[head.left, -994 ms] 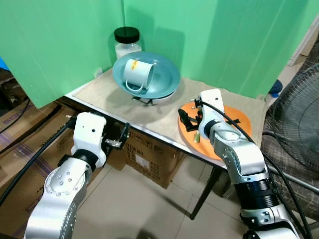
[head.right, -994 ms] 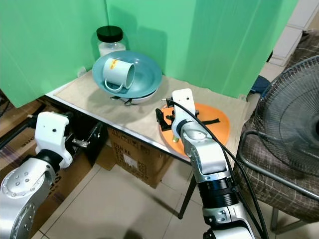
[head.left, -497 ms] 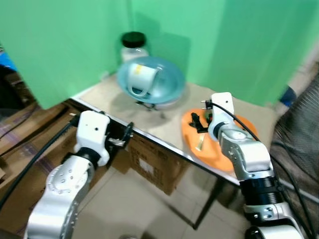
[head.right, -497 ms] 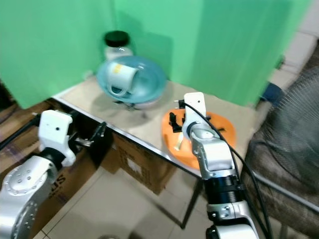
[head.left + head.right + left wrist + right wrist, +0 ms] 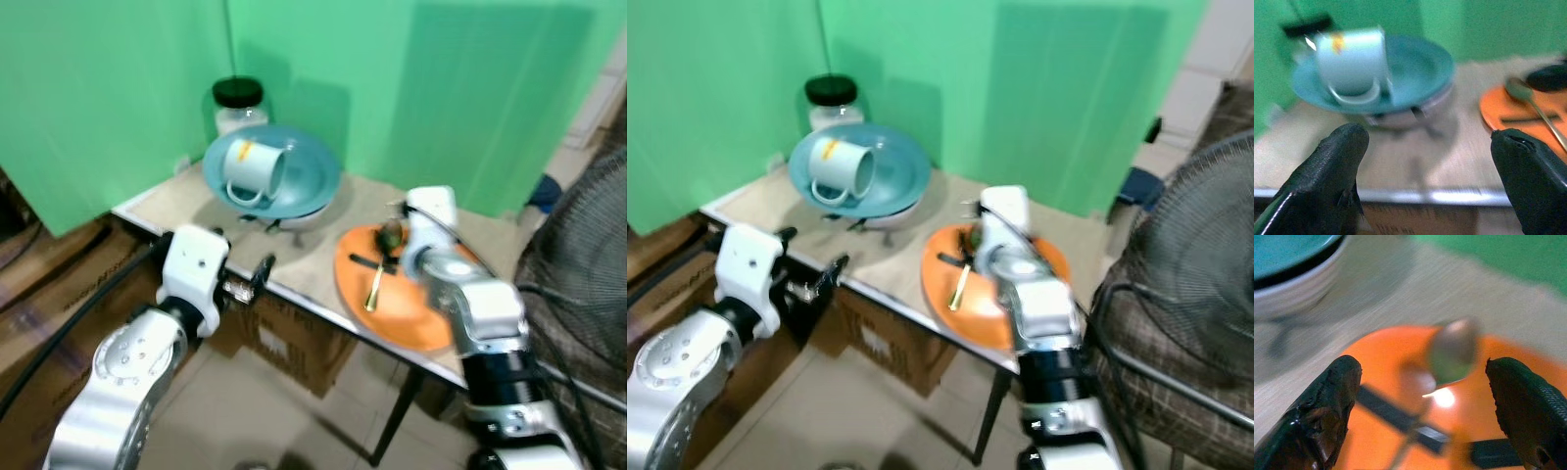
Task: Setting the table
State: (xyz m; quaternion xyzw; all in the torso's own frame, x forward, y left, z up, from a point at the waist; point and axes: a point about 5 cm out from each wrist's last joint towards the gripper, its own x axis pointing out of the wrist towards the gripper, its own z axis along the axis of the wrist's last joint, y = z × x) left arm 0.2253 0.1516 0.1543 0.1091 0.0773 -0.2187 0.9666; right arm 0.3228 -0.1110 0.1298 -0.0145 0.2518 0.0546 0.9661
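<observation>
My right gripper (image 5: 392, 238) hangs over the round orange plate (image 5: 416, 313), its black fingers spread wide and holding nothing. From the head views, a gold metal spoon (image 5: 374, 285) lies on that plate, just below my right gripper, beside a dark flat strip (image 5: 364, 261). Beyond the plate, toward the green backdrop (image 5: 470, 88), a pale blue mug (image 5: 253, 166) lies on its side in a wide teal bowl (image 5: 312, 176), with a black-lidded glass jar (image 5: 238, 103) behind the bowl. All rest on a beige cloth-covered table (image 5: 176, 196). Cardboard boxes (image 5: 294, 338) sit under the table on a tiled floor (image 5: 294, 421); a wire fan grille (image 5: 1205, 255) stands beside the plate's far side.

My left gripper (image 5: 1432, 183), in its wrist view, is spread open and empty at the table's near edge, facing the bowl.

In the right wrist view, the spoon's bowl gleams on the plate between my fingertips (image 5: 1327, 406).
</observation>
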